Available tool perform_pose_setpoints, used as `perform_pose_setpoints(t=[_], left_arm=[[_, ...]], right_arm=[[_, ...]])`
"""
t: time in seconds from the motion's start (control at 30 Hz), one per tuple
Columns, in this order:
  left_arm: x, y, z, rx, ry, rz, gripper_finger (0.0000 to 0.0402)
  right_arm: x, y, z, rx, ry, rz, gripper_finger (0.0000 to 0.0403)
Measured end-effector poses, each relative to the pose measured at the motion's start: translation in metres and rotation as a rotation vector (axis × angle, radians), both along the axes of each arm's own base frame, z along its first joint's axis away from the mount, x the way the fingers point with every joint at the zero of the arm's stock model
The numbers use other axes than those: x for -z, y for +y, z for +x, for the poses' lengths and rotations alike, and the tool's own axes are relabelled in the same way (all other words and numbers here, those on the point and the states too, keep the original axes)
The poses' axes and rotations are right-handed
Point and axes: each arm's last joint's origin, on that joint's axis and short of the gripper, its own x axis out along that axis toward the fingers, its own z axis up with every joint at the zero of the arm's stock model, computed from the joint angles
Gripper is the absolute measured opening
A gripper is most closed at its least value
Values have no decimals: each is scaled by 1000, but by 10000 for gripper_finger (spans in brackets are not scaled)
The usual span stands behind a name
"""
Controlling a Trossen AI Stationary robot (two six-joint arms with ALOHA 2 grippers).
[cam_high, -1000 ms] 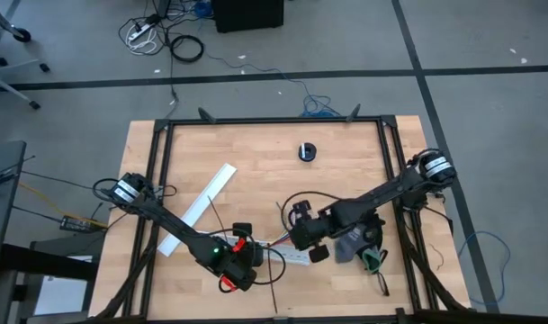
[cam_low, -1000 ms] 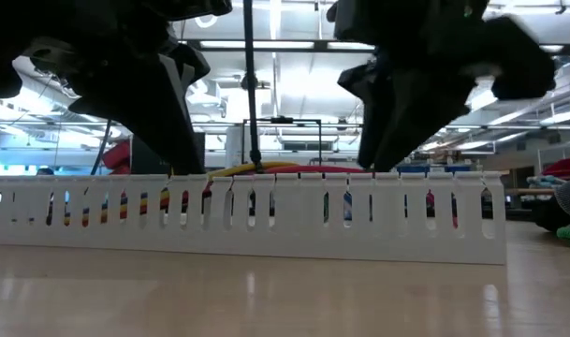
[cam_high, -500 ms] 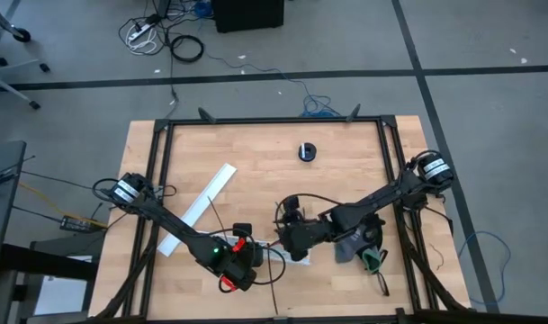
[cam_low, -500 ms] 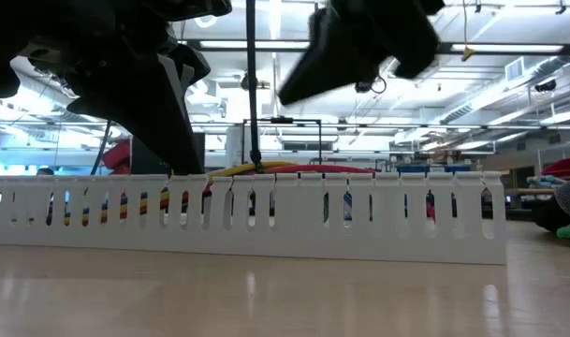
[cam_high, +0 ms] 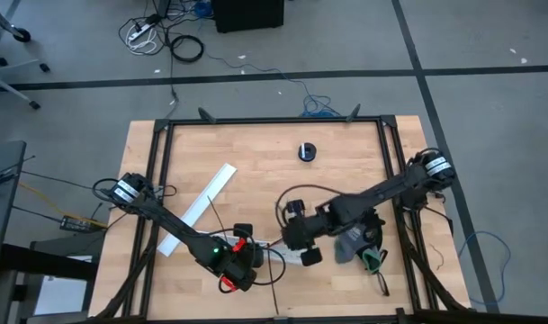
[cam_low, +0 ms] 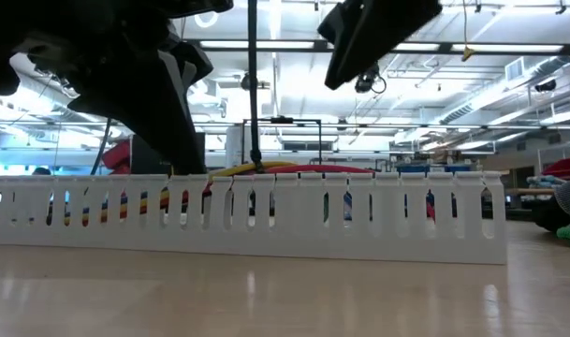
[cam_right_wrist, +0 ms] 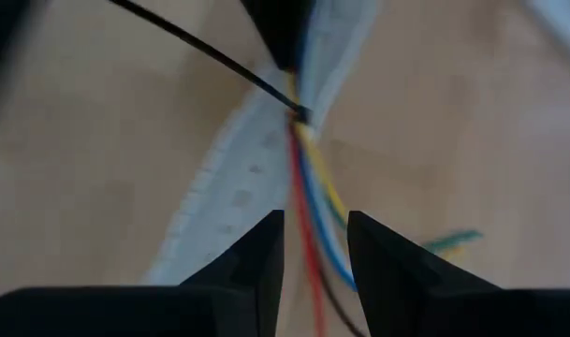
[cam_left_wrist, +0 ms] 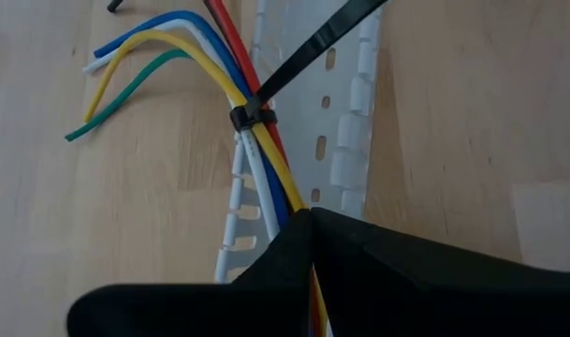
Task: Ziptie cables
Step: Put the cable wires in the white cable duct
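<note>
The cables (cam_left_wrist: 256, 159), yellow, blue, white, red and green, lie along a white slotted channel (cam_left_wrist: 345, 140) near the table's front middle. A black ziptie (cam_left_wrist: 253, 118) is looped round them, and its long tail (cam_left_wrist: 322, 42) slants away from the loop. My left gripper (cam_left_wrist: 310, 217) is shut on the bundle a little behind the loop. My right gripper (cam_right_wrist: 314, 245) hangs above the channel (cam_high: 296, 255) with its fingers apart and nothing between them; the cables (cam_right_wrist: 308, 178) and ziptie (cam_right_wrist: 299, 114) show below it. My left gripper pinches the cable bundle (cam_left_wrist: 299, 201) between its two fingers, a short way from the ziptie loop. The fingers slant down from the table's left side and lie across the cables. The bundle rests on the channel, and its free ends fan out on the table.
A second white channel piece (cam_high: 202, 207) lies slanted left of the middle. A small black round thing (cam_high: 308, 151) sits toward the far edge. A grey and green bundle (cam_high: 362, 247) lies by the right arm. Black frame rails (cam_high: 161, 180) border the table.
My right gripper has gone up from the top of the channel and now hangs well above it, with a slight roll of the wrist. The cables, the ziptie and the channel have kept their places.
</note>
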Motion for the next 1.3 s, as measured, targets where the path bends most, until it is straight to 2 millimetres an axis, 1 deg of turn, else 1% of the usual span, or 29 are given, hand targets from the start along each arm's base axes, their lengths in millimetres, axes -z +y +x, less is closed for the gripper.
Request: perform_pose_setpoints(t=[0.1, 0.2, 0.3, 0.43, 0.5, 0.6, 0.63, 0.73, 0.83, 0.93, 1.03, 1.17, 1.3], left_arm=[[-1, -1, 1, -1, -15, -10, 0], [-1, -1, 1, -1, -16, -12, 0], [-1, -1, 1, -1, -15, -13, 0], [0, -1, 1, 2, -11, -10, 0], [0, -1, 1, 2, -9, -9, 0], [0, -1, 1, 4, -7, -7, 0], [0, -1, 1, 6, -7, -6, 0], [0, -1, 1, 7, -5, -7, 0], [0, -1, 1, 10, -2, -8, 0], [0, -1, 1, 11, -3, -10, 0], [-1, -1, 1, 9, -4, -11, 0], [-1, -1, 1, 9, -7, -15, 0], [-1, -1, 1, 9, -4, -13, 0]], right_arm=[[-5, -11, 5, -1, 29, 89, 120], [-2, -23, 5, 31, 83, 83, 138], [0, -31, 4, 55, 117, 71, 165], [1, -33, 4, 48, 115, 66, 208], [9, -32, 5, 28, 118, 54, 227], [30, -33, 4, -13, 156, 10, 246], [34, -33, 6, -24, 144, 2, 249], [39, -36, 7, -19, 140, -33, 253], [44, -40, 12, -21, 133, -47, 248], [59, -45, 18, -27, 177, -18, 241], [74, -47, 22, -42, 213, -31, 237], [75, -46, 25, -63, 185, -41, 235], [73, -45, 31, -91, 119, -36, 236]])
